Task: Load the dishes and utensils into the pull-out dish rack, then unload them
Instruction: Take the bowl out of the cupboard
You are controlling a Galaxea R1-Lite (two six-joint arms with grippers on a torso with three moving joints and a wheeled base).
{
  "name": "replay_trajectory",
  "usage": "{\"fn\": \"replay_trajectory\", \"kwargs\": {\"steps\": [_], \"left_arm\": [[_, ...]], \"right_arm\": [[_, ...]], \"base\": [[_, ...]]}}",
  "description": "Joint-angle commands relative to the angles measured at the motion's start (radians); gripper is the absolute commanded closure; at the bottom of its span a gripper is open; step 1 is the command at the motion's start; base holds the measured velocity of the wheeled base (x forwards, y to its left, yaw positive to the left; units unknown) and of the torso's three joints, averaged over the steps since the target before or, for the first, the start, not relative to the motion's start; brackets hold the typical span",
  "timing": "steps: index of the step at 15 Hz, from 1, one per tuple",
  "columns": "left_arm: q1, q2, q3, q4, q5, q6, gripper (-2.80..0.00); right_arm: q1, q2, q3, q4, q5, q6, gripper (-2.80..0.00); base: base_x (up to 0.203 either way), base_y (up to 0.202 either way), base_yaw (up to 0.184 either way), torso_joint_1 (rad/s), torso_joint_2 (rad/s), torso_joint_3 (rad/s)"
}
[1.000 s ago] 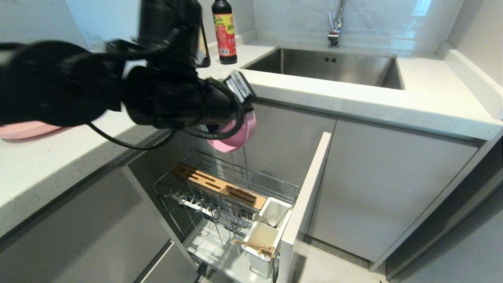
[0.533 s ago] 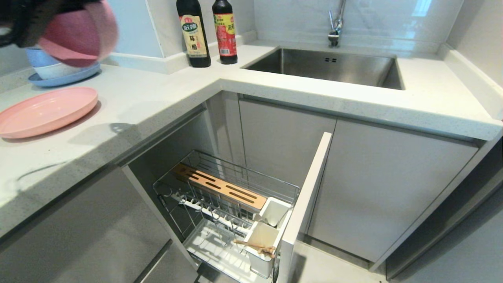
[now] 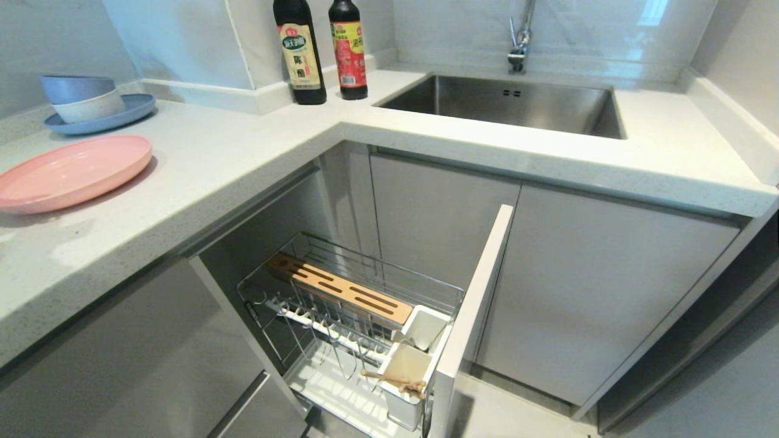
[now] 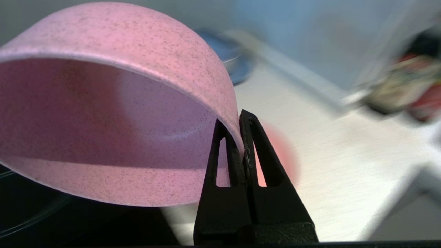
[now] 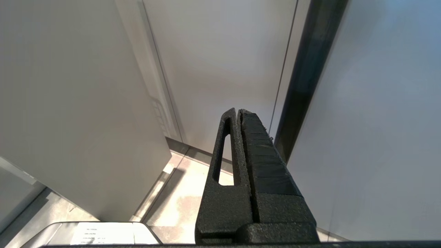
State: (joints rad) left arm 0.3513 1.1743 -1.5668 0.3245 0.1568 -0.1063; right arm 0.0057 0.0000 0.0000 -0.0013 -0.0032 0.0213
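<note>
The small pink bowl point(image 4: 113, 103) hangs tilted above the white counter, with my left gripper point(image 4: 237, 119) shut on its rim; neither shows in the head view. The pink plate point(image 3: 73, 170) lies on the counter at the left, and shows as a blurred pink patch point(image 4: 287, 155) behind the fingers. Below the counter the pull-out dish rack point(image 3: 389, 274) stands drawn out on its grey cabinet front point(image 3: 475, 304). Wooden chopsticks point(image 3: 394, 382) rest across its white cup point(image 3: 405, 368). My right gripper point(image 5: 238, 111) is shut on nothing, parked low beside cabinet doors.
A blue plate with stacked blue and white bowls point(image 3: 91, 103) sits at the counter's back left. Two dark bottles point(image 3: 301, 55) stand in the corner. The steel sink point(image 3: 505, 103) and faucet point(image 3: 520, 36) are at the back right.
My left arm has swung the pink bowl from above the rack up and to the left, over the counter, and out of the head view.
</note>
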Motion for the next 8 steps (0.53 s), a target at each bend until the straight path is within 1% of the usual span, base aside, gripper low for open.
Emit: {"fn": "replay_trajectory", "kwargs": {"steps": [1,3,4,5,6,7,8], "left_arm": [[0.126,0.014,-0.103,0.192,-0.086,0.026,0.00],[0.163,0.078,-0.322,0.440,-0.174,0.065,0.00],[0.179,0.121,-0.377,0.526,-0.210,0.106,0.00],[0.186,0.168,-0.393,0.623,-0.245,0.145,0.00],[0.162,0.185,-0.389,0.692,-0.274,0.163,0.00],[0.126,0.193,-0.385,0.744,-0.300,0.171,0.00],[0.090,0.205,-0.379,0.767,-0.328,0.174,0.00]], "right_arm": [[0.000,0.000,0.002,0.000,0.000,0.000,0.00],[0.001,0.000,0.002,0.000,0.000,0.000,0.00],[0.000,0.000,0.002,0.000,0.000,0.000,0.00],[0.001,0.000,0.002,0.000,0.000,0.000,0.00],[0.000,0.000,0.002,0.000,0.000,0.000,0.00],[0.000,0.000,0.002,0.000,0.000,0.000,0.00],[0.000,0.000,0.002,0.000,0.000,0.000,0.00]], "base": [[0.000,0.000,0.000,0.000,0.00,0.000],[0.000,0.000,0.000,0.000,0.00,0.000],[0.000,0.000,0.000,0.000,0.00,0.000],[0.000,0.000,0.000,0.000,0.00,0.000],[0.000,0.000,0.000,0.000,0.00,0.000],[0.000,0.000,0.000,0.000,0.00,0.000],[0.000,0.000,0.000,0.000,0.00,0.000]]}}
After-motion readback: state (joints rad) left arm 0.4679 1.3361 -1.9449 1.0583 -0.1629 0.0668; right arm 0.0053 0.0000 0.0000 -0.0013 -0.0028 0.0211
